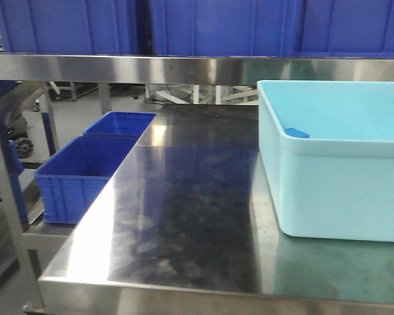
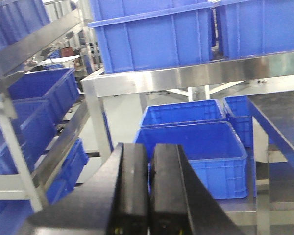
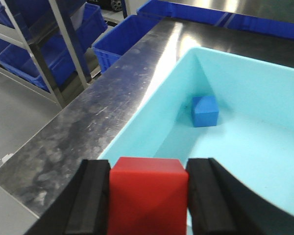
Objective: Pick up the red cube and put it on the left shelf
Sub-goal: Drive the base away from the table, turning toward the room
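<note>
In the right wrist view my right gripper (image 3: 148, 196) is shut on the red cube (image 3: 148, 193) and holds it above the near left corner of a light cyan bin (image 3: 137, 129). The black fingers (image 3: 90, 196) press both sides of the cube. A blue block (image 3: 205, 110) lies on the bin floor. In the left wrist view my left gripper (image 2: 150, 188) is shut and empty, held in the air to the left of the steel table and facing blue crates. Neither gripper shows in the front view, where the cyan bin (image 1: 328, 190) stands at the table's right.
The steel table (image 1: 184, 216) has an upper steel shelf (image 1: 151, 67) carrying blue crates (image 1: 217, 26). Two blue crates (image 1: 79, 177) sit on a lower level left of the table. A rack with more blue crates (image 2: 24, 107) stands further left.
</note>
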You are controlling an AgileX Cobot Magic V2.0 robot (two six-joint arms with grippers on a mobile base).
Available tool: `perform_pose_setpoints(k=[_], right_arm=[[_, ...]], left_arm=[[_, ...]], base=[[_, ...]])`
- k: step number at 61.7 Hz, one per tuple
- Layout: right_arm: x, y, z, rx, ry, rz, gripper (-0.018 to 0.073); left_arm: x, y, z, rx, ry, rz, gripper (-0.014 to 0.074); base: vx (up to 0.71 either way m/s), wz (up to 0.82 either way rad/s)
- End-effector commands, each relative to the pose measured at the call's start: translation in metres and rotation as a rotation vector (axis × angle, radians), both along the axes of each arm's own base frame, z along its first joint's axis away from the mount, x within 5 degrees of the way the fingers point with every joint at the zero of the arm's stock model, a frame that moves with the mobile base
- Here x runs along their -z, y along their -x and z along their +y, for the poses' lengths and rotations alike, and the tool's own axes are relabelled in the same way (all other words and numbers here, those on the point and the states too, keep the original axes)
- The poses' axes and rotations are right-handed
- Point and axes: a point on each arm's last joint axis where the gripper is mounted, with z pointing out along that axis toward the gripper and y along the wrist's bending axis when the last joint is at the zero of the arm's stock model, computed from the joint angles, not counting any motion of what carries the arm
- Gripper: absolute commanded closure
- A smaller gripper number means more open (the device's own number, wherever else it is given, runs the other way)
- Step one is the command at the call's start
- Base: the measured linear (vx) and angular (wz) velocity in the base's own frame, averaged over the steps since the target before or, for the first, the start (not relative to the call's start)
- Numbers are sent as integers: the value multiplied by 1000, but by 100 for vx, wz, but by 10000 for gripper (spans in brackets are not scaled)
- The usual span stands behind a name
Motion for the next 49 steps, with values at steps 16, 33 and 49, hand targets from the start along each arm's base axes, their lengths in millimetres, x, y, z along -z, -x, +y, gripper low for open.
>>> perform_pose_setpoints(k=[16, 33, 49], right_arm=[[-18, -2, 0, 5, -49, -112, 501], [-18, -2, 0, 5, -49, -112, 501], [-18, -2, 0, 5, -49, -112, 501]], left_arm=[[-1, 0, 0, 6, 5, -69, 491], [-1, 0, 0, 6, 5, -69, 491], [-1, 0, 0, 6, 5, -69, 491]], base=[[-8, 24], [-11, 30], [-11, 41]])
